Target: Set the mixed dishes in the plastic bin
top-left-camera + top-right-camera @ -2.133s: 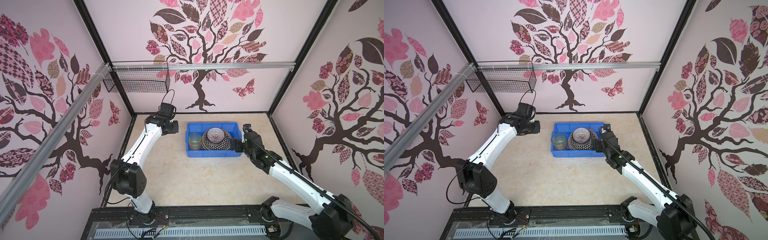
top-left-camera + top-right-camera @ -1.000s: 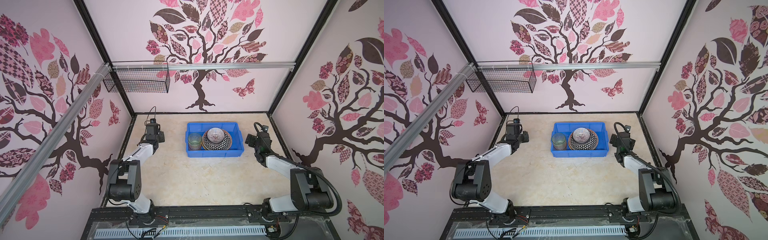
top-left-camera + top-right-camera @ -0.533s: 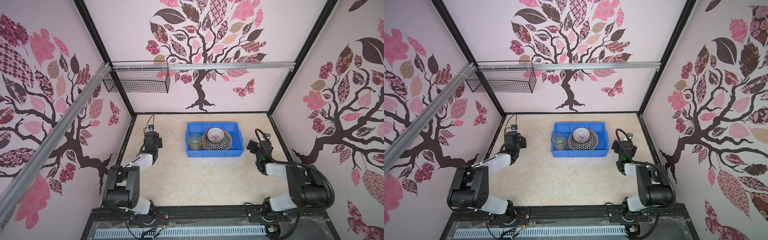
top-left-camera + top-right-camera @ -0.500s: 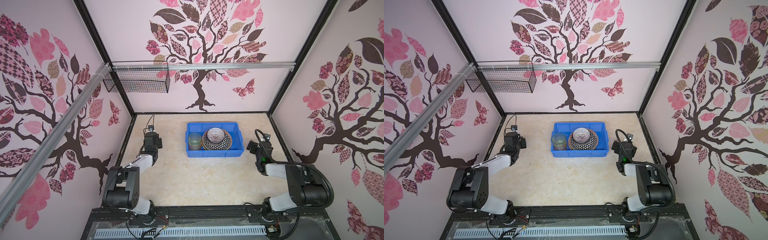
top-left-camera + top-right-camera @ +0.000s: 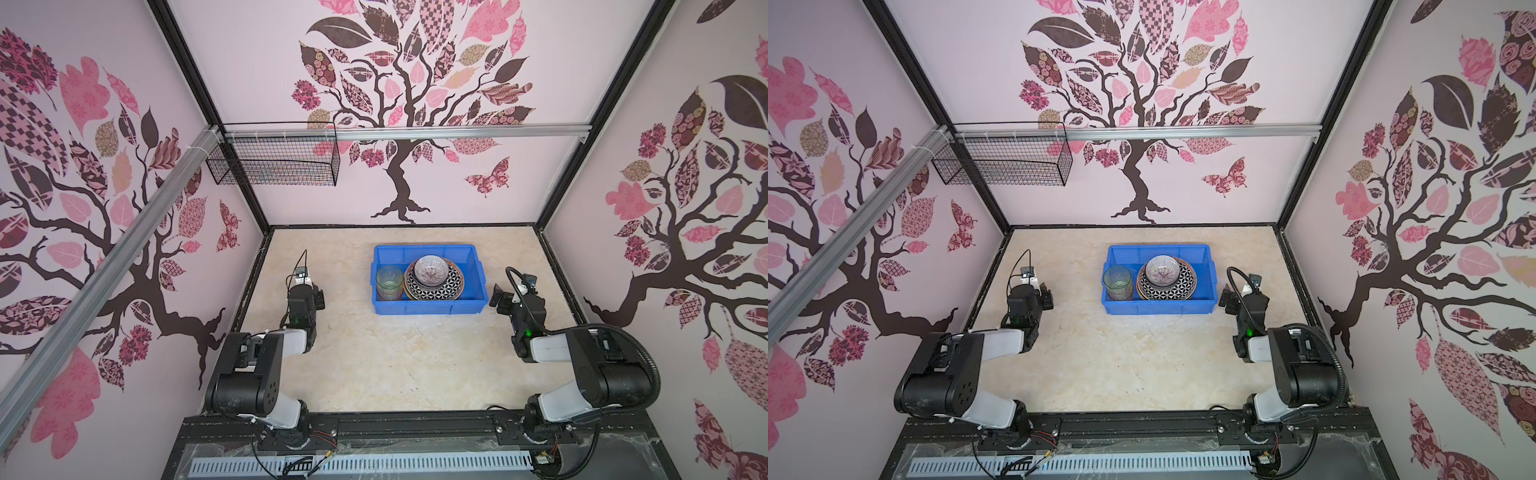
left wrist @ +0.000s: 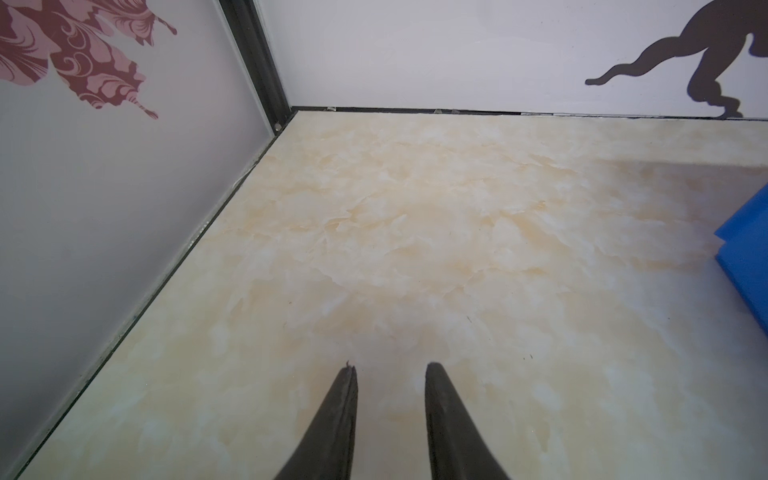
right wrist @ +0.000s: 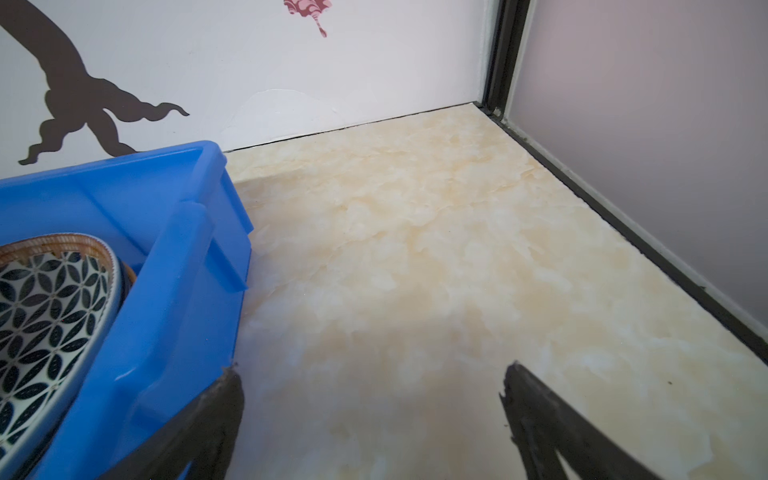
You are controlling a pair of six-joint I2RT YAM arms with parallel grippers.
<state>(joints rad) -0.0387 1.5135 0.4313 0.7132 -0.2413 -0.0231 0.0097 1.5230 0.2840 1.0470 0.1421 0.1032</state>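
Looking outward from the right gripper (image 7: 372, 372), spread wide and empty, the short end of the blue plastic bin (image 5: 428, 307) is just beside it. The left gripper (image 6: 390, 368), barely parted and empty too, sits farther off. The green tumbler (image 5: 389, 282), geometric plate (image 5: 436, 291) and bowl (image 5: 431, 270) are all inside, so it looks like nothing's left to grab.

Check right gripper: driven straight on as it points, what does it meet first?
Likely nothing before the back wall: ahead of the open right gripper lies only bare tabletop. The blue bin sits close beside one finger and might be grazed; depth there is unclear.
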